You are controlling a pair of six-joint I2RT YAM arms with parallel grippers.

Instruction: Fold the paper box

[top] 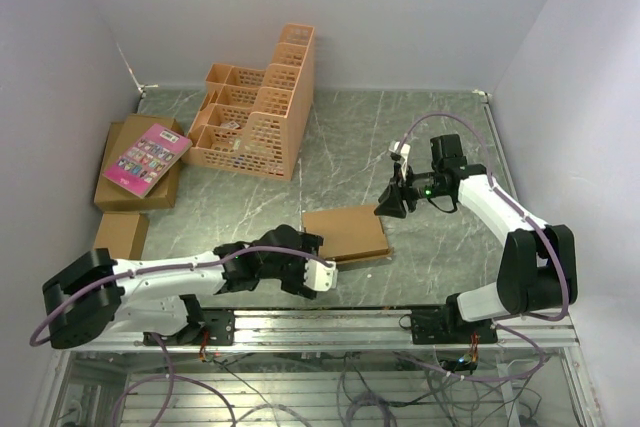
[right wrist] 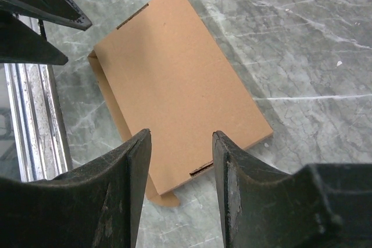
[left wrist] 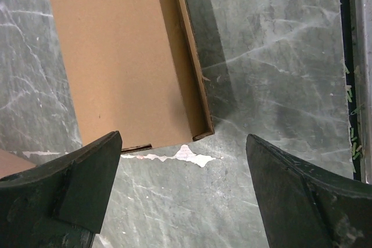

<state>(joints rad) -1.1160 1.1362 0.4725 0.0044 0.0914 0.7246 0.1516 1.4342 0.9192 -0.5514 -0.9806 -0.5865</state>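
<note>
The paper box [top: 345, 232] lies flat on the marble table as a shallow brown cardboard box with its lid down. The left wrist view shows its top [left wrist: 122, 56] and one thin side wall. From the right wrist view the box [right wrist: 174, 79] shows narrow slots at both ends and a small tab sticking out underneath. My left gripper [top: 312, 265] hovers at the box's near left corner, wide open [left wrist: 183, 137] and touching nothing. Above the box's right edge hangs my right gripper [top: 392, 202], partly open [right wrist: 181, 134] with nothing between its fingers.
An orange lattice crate [top: 255, 112] stands at the back. A pink book [top: 147, 159] lies on brown cartons [top: 125, 192] at the left, with a smaller carton [top: 120, 235] nearer. A metal rail [right wrist: 35, 126] runs along the table's front edge. White walls close in the sides.
</note>
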